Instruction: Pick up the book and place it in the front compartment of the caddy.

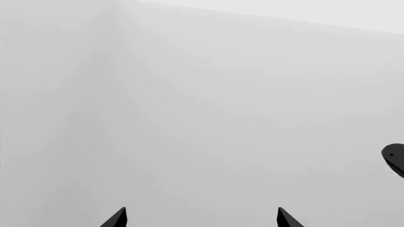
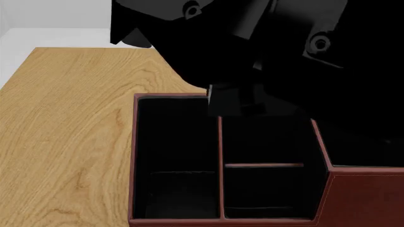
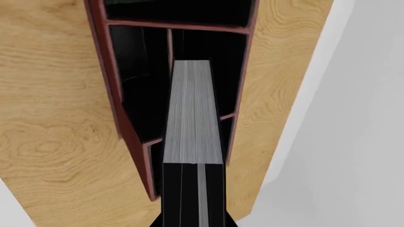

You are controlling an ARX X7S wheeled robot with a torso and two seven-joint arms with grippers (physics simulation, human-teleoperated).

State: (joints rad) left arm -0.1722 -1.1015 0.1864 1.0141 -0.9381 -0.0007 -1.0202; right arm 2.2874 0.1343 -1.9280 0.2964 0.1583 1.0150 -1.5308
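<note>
My right gripper (image 3: 193, 201) is shut on the book (image 3: 192, 113). The book's pale grey page edge faces the camera, and it hangs above the caddy (image 3: 113, 94). The caddy is a reddish-brown box with a black inside and thin partitions. In the head view the caddy (image 2: 134, 156) stands on the wooden table at the lower right. My black right arm (image 2: 265, 47) reaches over its far side and hides the gripper and most of the book. My left gripper (image 1: 202, 220) is open and empty, facing a blank grey surface.
The wooden table (image 2: 63, 118) stretches to the left of the caddy, with its far edge against a pale floor (image 2: 57, 35). A taller brown part of the caddy (image 2: 366, 194) stands at the right. A dark rounded part (image 1: 394, 158) shows at the edge of the left wrist view.
</note>
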